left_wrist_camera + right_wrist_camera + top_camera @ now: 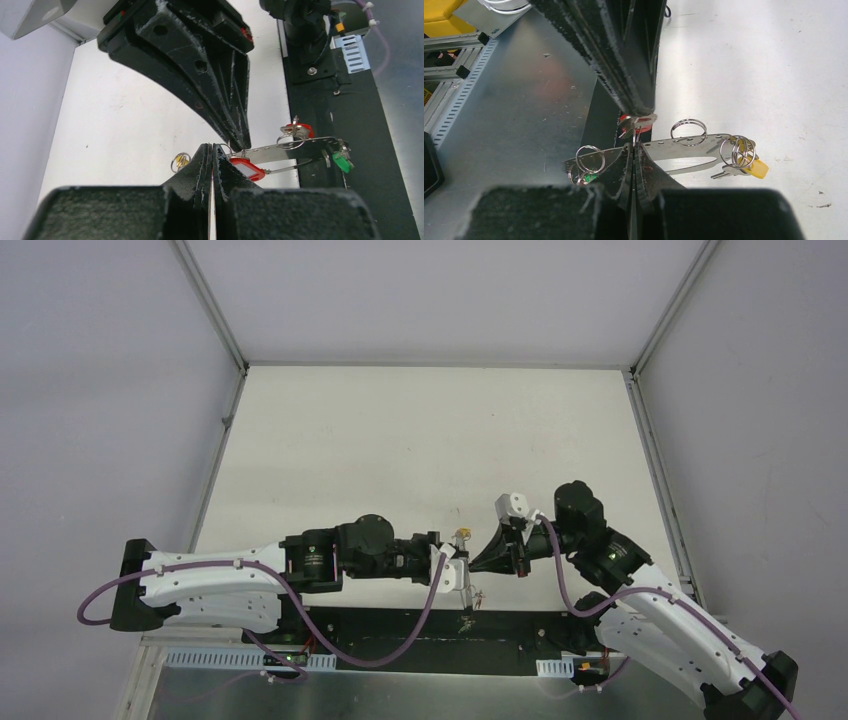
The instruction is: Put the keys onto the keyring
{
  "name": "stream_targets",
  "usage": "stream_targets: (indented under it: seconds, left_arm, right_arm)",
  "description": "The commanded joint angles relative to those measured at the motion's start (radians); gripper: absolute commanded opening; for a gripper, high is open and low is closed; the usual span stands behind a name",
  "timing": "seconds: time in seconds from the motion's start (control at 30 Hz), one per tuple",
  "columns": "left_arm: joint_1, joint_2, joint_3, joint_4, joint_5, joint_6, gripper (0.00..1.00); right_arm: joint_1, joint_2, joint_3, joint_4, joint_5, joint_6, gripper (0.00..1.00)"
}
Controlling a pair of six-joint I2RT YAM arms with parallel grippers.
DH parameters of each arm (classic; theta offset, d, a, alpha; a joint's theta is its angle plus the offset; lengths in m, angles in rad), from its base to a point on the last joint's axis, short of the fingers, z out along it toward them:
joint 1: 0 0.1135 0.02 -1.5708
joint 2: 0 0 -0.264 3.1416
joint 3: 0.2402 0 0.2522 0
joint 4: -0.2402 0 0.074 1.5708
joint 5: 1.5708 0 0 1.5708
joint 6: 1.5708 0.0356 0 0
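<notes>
My two grippers meet tip to tip well above the near table edge. The keyring (704, 145), a flat perforated metal band bent into a loop, hangs between them. My right gripper (634, 148) is shut on its band (280, 148). My left gripper (212, 148) is shut on a silver key with a red tag (247, 169), whose small ring reaches the band. On the keyring hang a yellow-tagged key (751, 167), a green-tagged key (584, 177) and another red-tagged key (300, 129). From above, the left gripper (458, 562) and right gripper (476, 562) hide most of the keyring (467, 585).
The black base strip (400, 625) and a grey metal plate (514, 100) lie on the near side of the grippers. The white table (430, 440) stretches away to the far walls. Purple cables loop beside both arms.
</notes>
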Motion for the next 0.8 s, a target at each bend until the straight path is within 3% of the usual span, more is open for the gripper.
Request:
stream_targets:
  seconds: [0.0, 0.77]
  left_arm:
    - [-0.015, -0.030, 0.004, 0.004, -0.070, 0.026, 0.00]
    - [-0.040, 0.019, 0.037, -0.022, -0.090, 0.051, 0.00]
  right_arm:
    - [0.000, -0.026, 0.048, 0.039, -0.030, -0.003, 0.00]
    - [0.000, -0.024, 0.057, 0.043, -0.032, 0.003, 0.00]
